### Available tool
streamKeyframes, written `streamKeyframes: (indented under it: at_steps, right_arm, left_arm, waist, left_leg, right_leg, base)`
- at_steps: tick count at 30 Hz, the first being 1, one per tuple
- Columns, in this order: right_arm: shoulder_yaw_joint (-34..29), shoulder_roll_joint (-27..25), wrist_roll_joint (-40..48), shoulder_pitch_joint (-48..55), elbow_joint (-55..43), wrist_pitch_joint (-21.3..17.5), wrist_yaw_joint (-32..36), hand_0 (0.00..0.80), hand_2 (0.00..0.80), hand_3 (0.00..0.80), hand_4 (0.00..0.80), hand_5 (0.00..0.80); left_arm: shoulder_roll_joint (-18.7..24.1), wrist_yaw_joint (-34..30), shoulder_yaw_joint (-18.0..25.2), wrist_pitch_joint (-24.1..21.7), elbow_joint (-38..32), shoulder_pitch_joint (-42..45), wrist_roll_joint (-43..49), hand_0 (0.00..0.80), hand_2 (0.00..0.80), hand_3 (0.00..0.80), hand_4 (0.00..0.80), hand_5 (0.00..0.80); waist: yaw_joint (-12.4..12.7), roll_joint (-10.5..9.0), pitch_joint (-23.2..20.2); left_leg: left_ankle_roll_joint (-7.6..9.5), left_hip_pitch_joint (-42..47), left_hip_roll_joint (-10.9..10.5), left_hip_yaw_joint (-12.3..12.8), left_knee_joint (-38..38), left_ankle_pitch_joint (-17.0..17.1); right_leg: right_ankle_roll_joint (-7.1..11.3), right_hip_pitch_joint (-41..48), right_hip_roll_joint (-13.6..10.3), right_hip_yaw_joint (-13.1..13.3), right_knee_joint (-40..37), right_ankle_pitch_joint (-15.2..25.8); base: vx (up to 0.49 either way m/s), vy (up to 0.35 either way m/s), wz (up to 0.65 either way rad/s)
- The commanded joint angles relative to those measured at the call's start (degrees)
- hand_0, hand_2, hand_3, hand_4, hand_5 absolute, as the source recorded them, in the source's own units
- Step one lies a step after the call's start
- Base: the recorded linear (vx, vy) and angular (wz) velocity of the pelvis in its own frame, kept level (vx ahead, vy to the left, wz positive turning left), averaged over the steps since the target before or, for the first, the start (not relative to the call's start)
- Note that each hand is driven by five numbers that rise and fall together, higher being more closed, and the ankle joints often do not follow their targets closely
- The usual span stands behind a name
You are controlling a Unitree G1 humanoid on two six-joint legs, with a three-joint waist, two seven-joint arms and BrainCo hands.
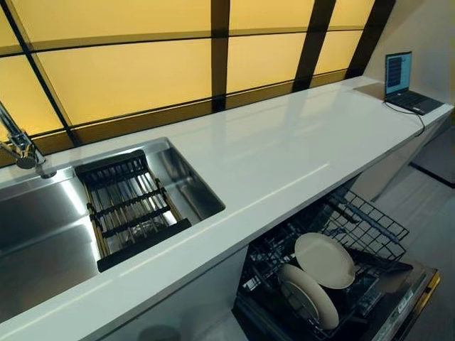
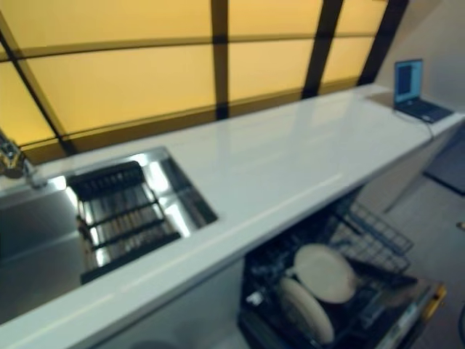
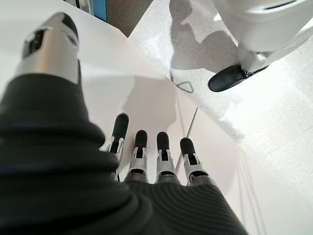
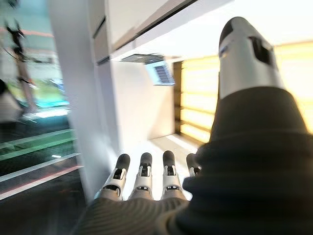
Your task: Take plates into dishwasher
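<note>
Two cream plates stand in the open dishwasher's lower rack (image 1: 370, 227), below the counter at the lower right: one plate (image 1: 325, 260) leans flat-faced toward me, the other plate (image 1: 308, 295) stands in front of it. Neither hand shows in the eye views. My left hand (image 3: 146, 156) shows in its wrist view with straight fingers, holding nothing, over a white surface. My right hand (image 4: 142, 178) shows in its wrist view with straight fingers, empty, pointing toward a white cabinet.
A long white counter (image 1: 284, 149) runs across. A steel sink (image 1: 43, 227) with a black drying rack (image 1: 128, 206) and a faucet (image 1: 21, 145) is at the left. A laptop (image 1: 405, 85) sits at the counter's far right end. The dishwasher door (image 1: 412, 298) is folded down.
</note>
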Motion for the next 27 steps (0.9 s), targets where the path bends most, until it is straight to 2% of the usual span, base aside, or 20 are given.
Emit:
streamKeyframes:
  at_steps: [1, 2, 7, 8, 12, 15, 17, 19, 21, 23, 24, 25, 27]
  right_arm:
    - [-4.41, 2.15, 11.47, -1.80, 1.26, 1.34, -0.96, 0.000, 0.000, 0.000, 0.000, 0.000]
    - [-4.75, 4.55, 15.15, -1.94, 1.29, 1.38, -0.48, 0.000, 0.000, 0.000, 0.000, 0.000]
    - [-2.95, 8.48, 22.80, -4.48, 3.44, 1.45, 1.36, 0.000, 0.000, 0.000, 0.000, 0.000]
    - [-1.29, 9.97, 25.58, -6.24, 6.70, 1.43, 2.15, 0.000, 0.000, 0.000, 0.000, 0.000]
    - [3.20, 11.35, 33.66, -10.57, 13.13, -0.19, 2.64, 0.000, 0.000, 0.000, 0.000, 0.000]
    - [6.77, 12.39, 37.74, -14.39, 17.00, -2.45, 2.17, 0.000, 0.000, 0.000, 0.000, 0.000]
    - [9.16, 13.37, 41.06, -16.38, 18.48, -3.75, 1.22, 0.000, 0.000, 0.000, 0.000, 0.000]
    - [11.17, 14.98, 43.46, -17.75, 18.88, -4.80, -0.06, 0.000, 0.000, 0.000, 0.000, 0.000]
    - [13.23, 16.67, 44.86, -19.38, 19.34, -6.12, -1.89, 0.000, 0.000, 0.000, 0.000, 0.000]
    - [14.40, 17.29, 46.19, -20.22, 19.38, -6.79, -2.31, 0.000, 0.000, 0.000, 0.000, 0.000]
    - [16.39, 17.93, 48.46, -22.08, 20.00, -7.79, -3.01, 0.000, 0.000, 0.000, 0.000, 0.000]
    - [16.75, 18.05, 48.96, -22.56, 19.99, -7.78, -3.15, 0.000, 0.000, 0.000, 0.000, 0.000]
    - [18.28, 18.95, 50.79, -25.03, 21.03, -8.16, -2.65, 0.000, 0.000, 0.000, 0.000, 0.000]
  left_arm:
    - [1.81, 0.74, 1.24, -2.88, 1.70, -2.17, -0.27, 0.000, 0.000, 0.000, 0.000, 0.000]
    - [1.33, 0.77, 1.06, -2.73, 1.70, -2.37, -0.76, 0.000, 0.000, 0.000, 0.000, 0.000]
    - [-0.03, 0.99, -0.01, -2.42, 1.70, -3.72, -2.75, 0.000, 0.000, 0.000, 0.000, 0.000]
    - [-0.37, 0.75, -1.05, -2.12, 1.94, -4.51, -3.36, 0.000, 0.000, 0.000, 0.000, 0.000]
    - [0.76, 2.32, -2.96, -1.27, -0.19, -5.56, -4.62, 0.000, 0.000, 0.000, 0.000, 0.000]
    - [2.97, 3.84, -2.55, -0.11, -1.61, -7.79, -7.21, 0.000, 0.000, 0.000, 0.000, 0.000]
    - [4.48, 4.65, -2.09, 1.17, -3.23, -9.28, -7.97, 0.000, 0.000, 0.000, 0.000, 0.000]
    - [5.12, 5.58, -2.37, 1.56, -3.48, -11.05, -9.07, 0.000, 0.000, 0.000, 0.000, 0.000]
    - [5.33, 6.14, -3.14, 1.89, -3.19, -13.66, -9.55, 0.000, 0.000, 0.000, 0.000, 0.000]
    - [5.54, 6.34, -3.72, 1.87, -2.60, -15.34, -9.94, 0.000, 0.000, 0.000, 0.000, 0.000]
    - [5.30, 6.73, -4.71, 1.38, -1.98, -17.30, -10.40, 0.000, 0.000, 0.000, 0.000, 0.000]
    - [5.21, 6.80, -4.93, 1.27, -1.82, -17.68, -10.48, 0.000, 0.000, 0.000, 0.000, 0.000]
    - [4.20, 7.00, -6.16, -0.05, -1.26, -18.75, -10.67, 0.000, 0.000, 0.000, 0.000, 0.000]
  waist:
    - [0.35, -0.63, -0.99]
    - [-0.11, -0.48, -0.83]
    - [-0.60, -0.29, 0.98]
    - [-1.04, 0.06, 2.16]
    - [-0.97, -0.95, 5.31]
    - [-0.25, -1.62, 8.42]
    - [0.94, -1.74, 10.12]
    - [1.88, -1.65, 10.75]
    - [3.01, -1.59, 11.09]
    - [3.59, -1.67, 11.44]
    - [4.16, -1.07, 12.86]
    - [4.17, -0.86, 13.20]
    - [4.52, 0.38, 15.06]
  left_leg:
    - [5.32, -2.99, -3.95, 1.52, 1.91, -0.27]
    - [5.78, -3.35, -4.42, 1.58, 4.38, -1.48]
    - [7.32, -6.24, -6.08, -0.18, 11.89, -5.11]
    - [8.40, -6.42, -6.74, 0.44, 11.67, -5.40]
    - [9.23, -8.04, -7.55, 2.19, 11.79, -5.29]
    - [9.70, -9.38, -6.82, 4.58, 10.30, -4.56]
    - [10.38, -11.86, -6.30, 5.60, 10.06, -4.11]
    - [10.72, -14.53, -6.05, 5.85, 9.63, -3.17]
    - [10.45, -17.85, -6.24, 5.46, 10.03, -2.44]
    - [9.82, -19.73, -6.32, 5.38, 10.56, -1.96]
    - [8.66, -21.42, -5.87, 4.19, 10.91, -0.92]
    - [8.47, -21.66, -5.75, 3.84, 10.90, -0.71]
    - [7.84, -21.97, -5.41, 1.63, 9.94, 0.29]
  right_leg:
    - [-3.27, 0.47, 3.38, -1.39, 5.94, -6.22]
    - [-3.31, 0.17, 2.74, -0.79, 6.87, -6.31]
    - [-3.10, -2.11, 0.72, 1.91, 11.59, -6.85]
    - [-1.96, -3.89, -0.32, 2.90, 13.72, -6.48]
    - [0.75, -7.81, -2.11, 4.13, 13.03, -2.34]
    - [1.97, -11.38, -3.99, 1.25, 14.92, 1.35]
    - [1.90, -13.53, -5.24, -0.89, 17.90, 1.89]
    - [1.46, -14.79, -5.28, -1.74, 18.74, 1.89]
    - [0.83, -13.57, -4.82, -2.51, 15.44, -0.78]
    - [0.71, -12.68, -4.48, -3.73, 12.33, -1.20]
    - [0.67, -13.13, -3.94, -4.17, 11.28, -1.30]
    - [0.58, -13.48, -3.72, -4.21, 11.57, -1.49]
    - [-0.24, -15.61, -2.35, -4.69, 13.67, -3.11]
  base:
    - [0.092, 0.167, -0.24]
    - [0.080, 0.165, -0.26]
    - [0.065, 0.236, -0.33]
    - [0.086, 0.251, -0.36]
    - [-0.105, 0.187, -0.54]
    - [-0.299, 0.031, -0.76]
    - [-0.355, -0.030, -0.77]
    - [-0.305, -0.105, -0.91]
    - [-0.278, -0.183, -0.31]
    - [-0.220, -0.183, -0.18]
    - [-0.169, -0.145, -0.19]
    - [-0.234, -0.202, -0.15]
    - [-0.127, -0.139, 0.04]
